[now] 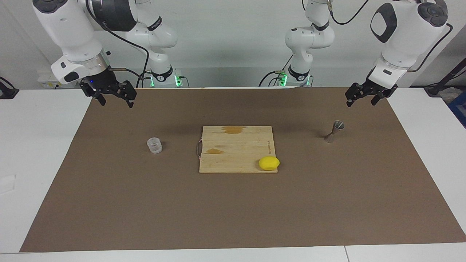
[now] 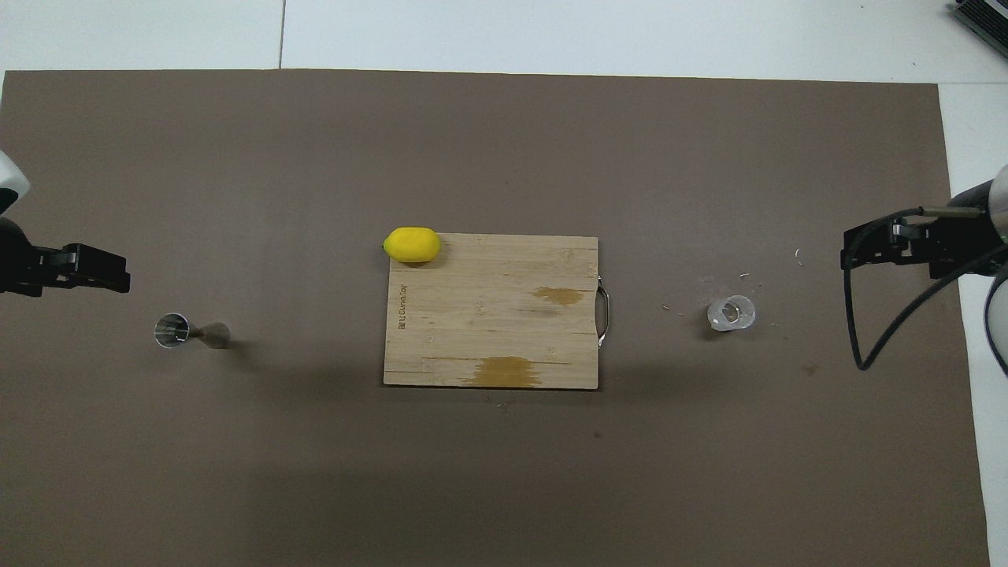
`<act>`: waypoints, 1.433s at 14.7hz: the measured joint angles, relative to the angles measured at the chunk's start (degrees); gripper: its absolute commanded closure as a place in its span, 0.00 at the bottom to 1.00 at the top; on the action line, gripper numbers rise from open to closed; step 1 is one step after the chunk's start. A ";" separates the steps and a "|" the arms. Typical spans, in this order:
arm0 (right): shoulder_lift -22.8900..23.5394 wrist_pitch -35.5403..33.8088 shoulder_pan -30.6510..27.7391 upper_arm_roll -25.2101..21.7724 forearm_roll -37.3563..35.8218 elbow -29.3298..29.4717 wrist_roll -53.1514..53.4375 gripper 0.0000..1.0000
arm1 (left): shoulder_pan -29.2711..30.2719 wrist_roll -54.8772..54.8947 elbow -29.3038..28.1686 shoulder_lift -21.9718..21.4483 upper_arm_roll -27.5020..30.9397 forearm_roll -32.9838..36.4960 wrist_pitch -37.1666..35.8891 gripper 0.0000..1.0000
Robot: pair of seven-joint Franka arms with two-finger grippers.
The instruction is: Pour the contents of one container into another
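The clear cup (image 1: 154,145) (image 2: 731,313), the one container, stands upright on the brown mat toward the right arm's end. The other container, the metal jigger (image 1: 335,131) (image 2: 189,331), stands upright toward the left arm's end. My right gripper (image 1: 116,102) (image 2: 866,250) hangs open and holds nothing, over the mat's right side, apart from the cup. The left gripper (image 1: 361,102) (image 2: 98,269) hangs open over the mat's left side, apart from the jigger, with nothing in it.
A wooden cutting board (image 1: 236,140) (image 2: 488,331) with a metal handle lies mid-mat between the two containers. A yellow lemon (image 1: 269,163) (image 2: 412,245) rests on its corner farthest from the robots. The brown mat (image 1: 233,211) (image 2: 504,488) covers most of the white table.
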 measured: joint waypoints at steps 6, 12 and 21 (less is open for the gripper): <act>0.00 0.00 0.00 0.00 0.00 0.00 0.00 0.00 | -0.08 0.00 -0.02 0.00 -0.01 0.00 0.00 0.00; 0.00 0.00 0.00 0.00 0.00 0.00 0.00 0.00 | -0.15 0.00 -0.25 -0.01 -0.07 0.00 2.75 0.00; 0.00 0.00 0.00 0.00 0.00 0.00 0.00 0.00 | -9.31 -14.07 -12.89 0.87 -0.56 -0.04 25.03 0.00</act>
